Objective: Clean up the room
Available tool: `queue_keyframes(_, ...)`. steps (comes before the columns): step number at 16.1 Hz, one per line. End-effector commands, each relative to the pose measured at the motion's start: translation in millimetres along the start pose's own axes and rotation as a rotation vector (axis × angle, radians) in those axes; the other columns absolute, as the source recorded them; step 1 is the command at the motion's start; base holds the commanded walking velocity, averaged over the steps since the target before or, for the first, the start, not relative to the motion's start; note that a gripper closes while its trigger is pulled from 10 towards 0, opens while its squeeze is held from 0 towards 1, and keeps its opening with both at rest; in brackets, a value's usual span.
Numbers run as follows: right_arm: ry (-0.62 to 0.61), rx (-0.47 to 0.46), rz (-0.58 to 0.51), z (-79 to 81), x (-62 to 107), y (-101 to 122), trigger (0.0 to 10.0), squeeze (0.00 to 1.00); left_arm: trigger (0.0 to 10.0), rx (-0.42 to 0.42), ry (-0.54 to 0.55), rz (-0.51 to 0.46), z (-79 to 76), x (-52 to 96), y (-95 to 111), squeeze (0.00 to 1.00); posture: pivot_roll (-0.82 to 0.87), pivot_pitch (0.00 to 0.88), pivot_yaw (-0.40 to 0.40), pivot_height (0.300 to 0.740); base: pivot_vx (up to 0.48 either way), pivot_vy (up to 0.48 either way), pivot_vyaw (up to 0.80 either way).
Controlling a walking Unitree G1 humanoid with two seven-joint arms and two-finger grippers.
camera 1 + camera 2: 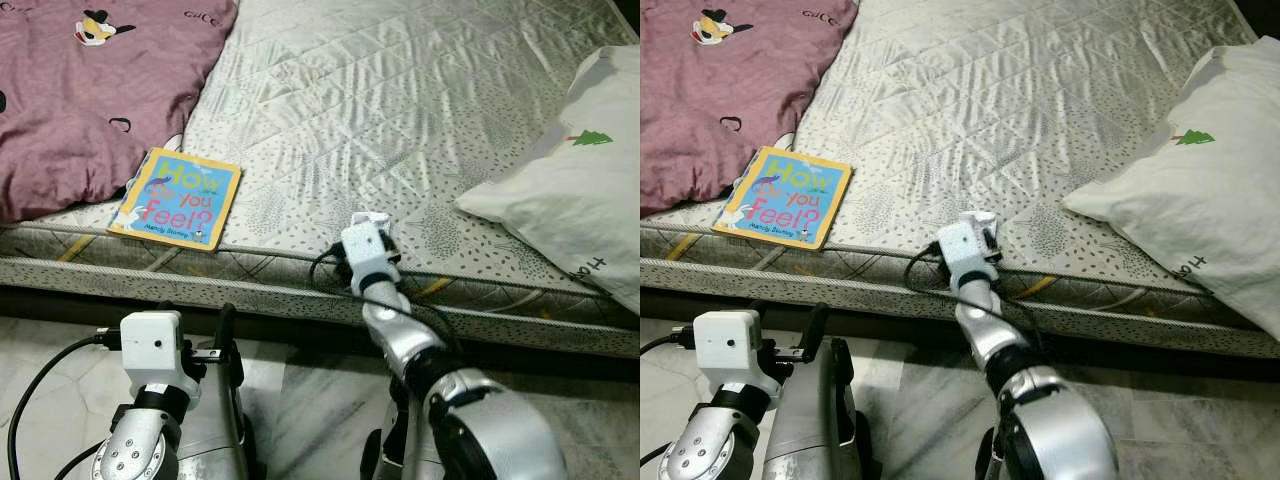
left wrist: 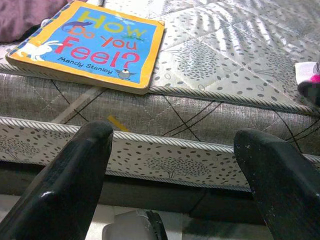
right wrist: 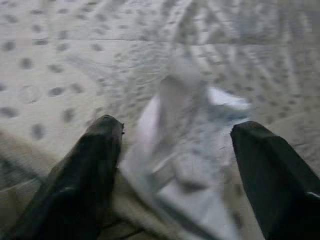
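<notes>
A picture book (image 1: 176, 198) titled "How Do You Feel?" lies flat near the mattress's front edge, at the left; it is also in the left wrist view (image 2: 90, 44). A small crumpled white item (image 3: 182, 145) rests on the mattress by the front edge, near the middle (image 1: 375, 219). My right gripper (image 3: 175, 165) is open, with one black finger on each side of that item; the view is blurred. My left gripper (image 2: 175, 165) is open and holds nothing. It is low in front of the mattress side, below and right of the book.
The grey quilted mattress (image 1: 400, 90) spans the scene. A maroon cushion (image 1: 80, 100) lies on it at the back left, touching the book's far edge. A white pillow (image 1: 580, 190) lies at the right. Pale marble floor (image 1: 300, 400) runs below the mattress.
</notes>
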State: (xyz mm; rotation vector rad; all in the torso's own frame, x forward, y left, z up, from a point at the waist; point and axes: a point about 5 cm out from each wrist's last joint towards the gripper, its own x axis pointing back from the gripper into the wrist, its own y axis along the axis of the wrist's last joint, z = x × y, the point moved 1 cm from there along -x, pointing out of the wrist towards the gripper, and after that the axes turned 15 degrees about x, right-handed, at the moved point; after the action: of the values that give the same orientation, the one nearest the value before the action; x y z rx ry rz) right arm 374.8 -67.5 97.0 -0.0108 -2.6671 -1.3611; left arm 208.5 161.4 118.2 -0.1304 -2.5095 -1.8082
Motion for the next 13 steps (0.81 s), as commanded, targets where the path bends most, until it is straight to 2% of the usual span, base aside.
queue_keyframes(1, 0.003, 0.010, 0.032, 2.7, 1.0, -5, 0.0, 0.00, 10.0, -0.011, 0.020, 0.012, 2.5, 2.0, -1, 0.00, 0.23, 0.264, -0.062, 0.526, 0.000, 0.000, 0.00)
queue_keyframes(4, -0.011, 0.013, 0.031, -0.9, -1.0, -2, 0.0, 0.00, 10.0, -0.008, 0.035, 0.009, 4.9, 1.5, -1, 0.00, 0.23, 0.264, -0.067, 0.526, 0.000, 0.000, 0.00)
queue_keyframes(13, 0.019, 0.009, 0.098, -1.3, 1.0, -18, 0.0, 0.00, 10.0, -0.008, 0.036, 0.003, 5.6, -4.3, 0, 0.00, 0.22, 0.251, -0.067, 0.526, 0.000, 0.000, 0.00)
